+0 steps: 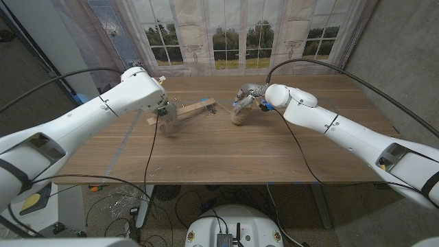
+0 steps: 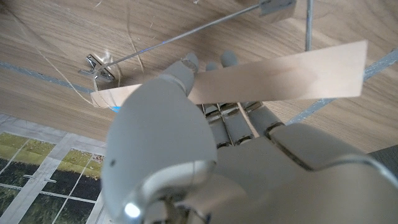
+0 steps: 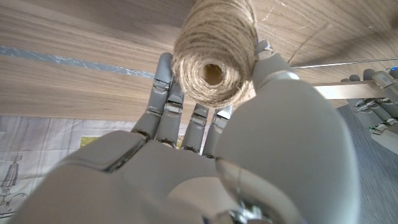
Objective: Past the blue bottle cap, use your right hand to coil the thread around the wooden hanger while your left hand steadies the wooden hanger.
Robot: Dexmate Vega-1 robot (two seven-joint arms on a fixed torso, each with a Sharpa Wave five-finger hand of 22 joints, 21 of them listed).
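The wooden hanger [image 1: 194, 110] lies tilted across the table's far middle. My left hand [image 1: 163, 110] grips its left part; in the left wrist view the fingers [image 2: 186, 65] wrap the pale wooden bar [image 2: 292, 74], with the metal hook [image 2: 98, 65] beyond. My right hand [image 1: 251, 93] holds a spool of brown twine [image 1: 240, 114] just right of the hanger. In the right wrist view the spool [image 3: 216, 53] sits between thumb and fingers of my right hand [image 3: 205, 155], end-on. A thin thread [image 2: 37, 46] trails over the wood. A small blue bit [image 2: 115, 109] shows under the hanger's end.
The wooden table [image 1: 219, 154] has strips of blue tape [image 1: 116, 154] near its left front. Black cables [image 1: 152, 147] hang from both arms over the tabletop. A window with curtains [image 1: 226, 34] stands behind the far edge.
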